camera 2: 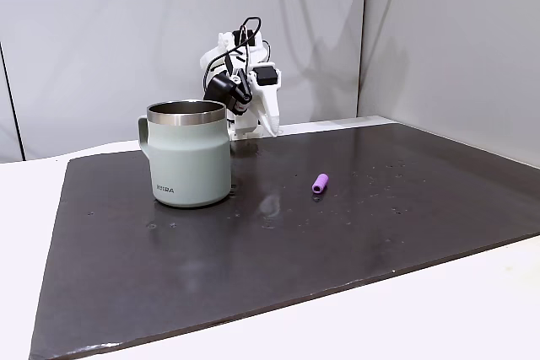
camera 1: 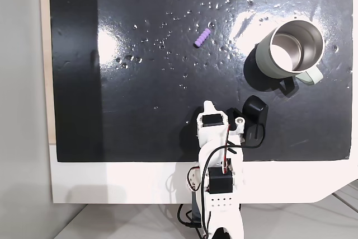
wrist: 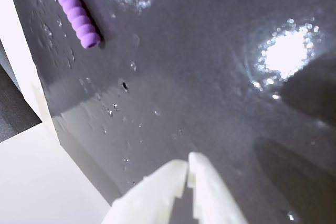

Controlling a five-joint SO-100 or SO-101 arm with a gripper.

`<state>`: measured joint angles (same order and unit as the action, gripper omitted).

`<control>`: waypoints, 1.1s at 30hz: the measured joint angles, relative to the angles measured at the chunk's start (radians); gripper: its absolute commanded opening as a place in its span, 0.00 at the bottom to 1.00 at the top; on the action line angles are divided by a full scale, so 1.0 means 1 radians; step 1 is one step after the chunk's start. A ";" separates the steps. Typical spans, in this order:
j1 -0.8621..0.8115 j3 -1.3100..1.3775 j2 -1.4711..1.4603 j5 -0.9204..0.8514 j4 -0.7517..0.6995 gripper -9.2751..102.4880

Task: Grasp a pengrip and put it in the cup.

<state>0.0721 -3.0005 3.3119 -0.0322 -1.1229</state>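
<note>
Your gripper [wrist: 187, 166] has fingers nearly touching, holding nothing; pengrip [camera 1: 202, 37] lies on mat [camera 1: 140, 116], well apart from cup [camera 1: 291, 50].

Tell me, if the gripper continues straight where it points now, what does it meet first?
Probably the bare black mat. The gripper is shut, and the pengrip lies off to the upper left in the wrist view.

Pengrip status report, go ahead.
Tool shut, empty, above the mat. Pengrip lying on the mat, untouched, apart from the cup. Nothing between them.
</note>
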 measured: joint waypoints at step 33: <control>-0.087 0.463 -0.270 -0.449 -0.018 0.08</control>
<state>-0.0153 -2.5372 3.0419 -0.4817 -1.1413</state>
